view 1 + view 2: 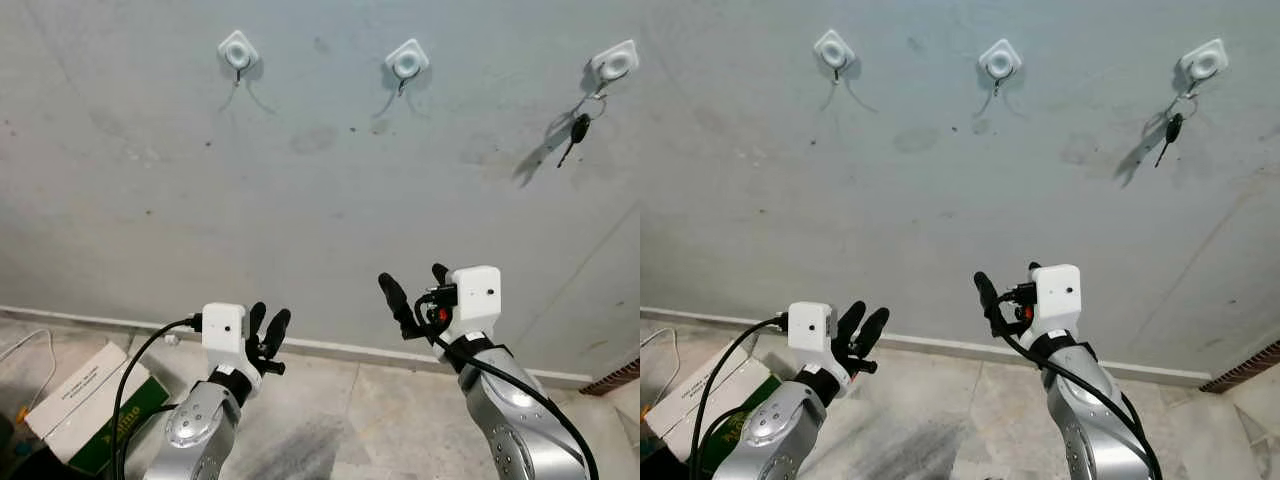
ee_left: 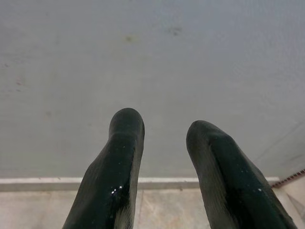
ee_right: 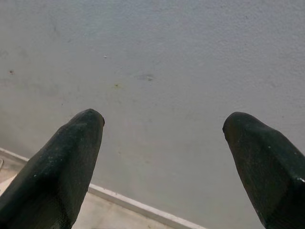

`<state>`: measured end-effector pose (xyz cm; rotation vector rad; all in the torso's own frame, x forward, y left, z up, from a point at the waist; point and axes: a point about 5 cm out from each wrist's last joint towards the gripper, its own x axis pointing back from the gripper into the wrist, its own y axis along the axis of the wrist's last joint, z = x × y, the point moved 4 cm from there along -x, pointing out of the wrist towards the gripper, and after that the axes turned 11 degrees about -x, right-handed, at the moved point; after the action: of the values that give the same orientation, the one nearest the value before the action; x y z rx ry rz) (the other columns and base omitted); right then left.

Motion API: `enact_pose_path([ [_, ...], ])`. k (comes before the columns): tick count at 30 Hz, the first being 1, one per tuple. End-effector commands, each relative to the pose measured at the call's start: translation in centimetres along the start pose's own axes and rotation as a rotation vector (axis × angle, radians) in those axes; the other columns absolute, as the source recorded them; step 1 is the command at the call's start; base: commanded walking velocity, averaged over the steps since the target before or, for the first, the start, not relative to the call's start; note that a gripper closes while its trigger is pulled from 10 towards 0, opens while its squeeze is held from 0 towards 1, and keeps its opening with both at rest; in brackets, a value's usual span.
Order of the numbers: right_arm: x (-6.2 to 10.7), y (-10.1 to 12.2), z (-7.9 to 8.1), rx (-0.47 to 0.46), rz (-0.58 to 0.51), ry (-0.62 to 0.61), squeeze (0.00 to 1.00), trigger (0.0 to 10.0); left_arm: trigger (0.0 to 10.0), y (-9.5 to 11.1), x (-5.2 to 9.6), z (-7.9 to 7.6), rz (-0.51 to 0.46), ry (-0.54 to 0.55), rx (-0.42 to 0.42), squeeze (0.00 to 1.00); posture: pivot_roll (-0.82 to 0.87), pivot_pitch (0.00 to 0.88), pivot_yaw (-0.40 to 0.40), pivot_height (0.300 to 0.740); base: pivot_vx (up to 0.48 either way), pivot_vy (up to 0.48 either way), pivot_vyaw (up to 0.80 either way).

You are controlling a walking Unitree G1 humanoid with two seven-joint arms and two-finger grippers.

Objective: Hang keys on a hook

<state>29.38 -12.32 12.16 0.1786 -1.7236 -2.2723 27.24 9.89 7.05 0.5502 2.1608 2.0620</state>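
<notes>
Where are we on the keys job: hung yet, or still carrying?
Looks done: the keys hang from the right-hand hook on the wall. Nothing is in hand; the left gripper and right gripper are open and empty, low before the wall. Two other hooks are bare.

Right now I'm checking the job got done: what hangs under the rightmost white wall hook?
A ring with a dark-headed key hangs under the rightmost white square hook, casting a shadow on the grey wall.
</notes>
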Motion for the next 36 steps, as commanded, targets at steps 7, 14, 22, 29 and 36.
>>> enact_pose_path([
  [7, 0.01, -0.89, 0.18, -0.016, 0.023, -0.009, 0.00, 10.0, 10.0, -0.97, -0.10, -0.05, 0.028, 0.013, 0.012, 0.00, -0.13, 0.088, 0.066, 0.740, 0.000, 0.000, -0.75],
  [14, 0.20, -0.93, -0.35, -0.004, 0.029, -0.016, 0.00, 10.0, 10.0, -0.93, -0.16, -0.06, 0.023, 0.017, 0.007, 0.00, -0.13, 0.089, 0.063, 0.740, 0.000, 0.000, -0.74],
  [22, 0.51, -1.16, -0.60, -0.007, 0.027, -0.029, 0.00, 10.0, 10.0, -1.03, -0.11, 0.26, 0.026, 0.031, -0.001, 0.00, -0.13, 0.093, 0.064, 0.740, 0.000, 0.000, -0.62],
  [29, 0.39, -0.94, -0.48, -0.007, 0.017, -0.024, 0.00, 10.0, 10.0, -1.00, -0.17, 0.29, 0.023, 0.028, -0.007, 0.00, -0.13, 0.094, 0.066, 0.740, 0.000, 0.000, 0.00],
  [36, 0.48, -1.08, -0.57, -0.001, 0.023, -0.026, 0.00, 10.0, 10.0, -0.98, -0.19, 0.36, 0.023, 0.036, -0.009, 0.00, -0.13, 0.093, 0.065, 0.740, 0.000, 0.000, 0.00],
])
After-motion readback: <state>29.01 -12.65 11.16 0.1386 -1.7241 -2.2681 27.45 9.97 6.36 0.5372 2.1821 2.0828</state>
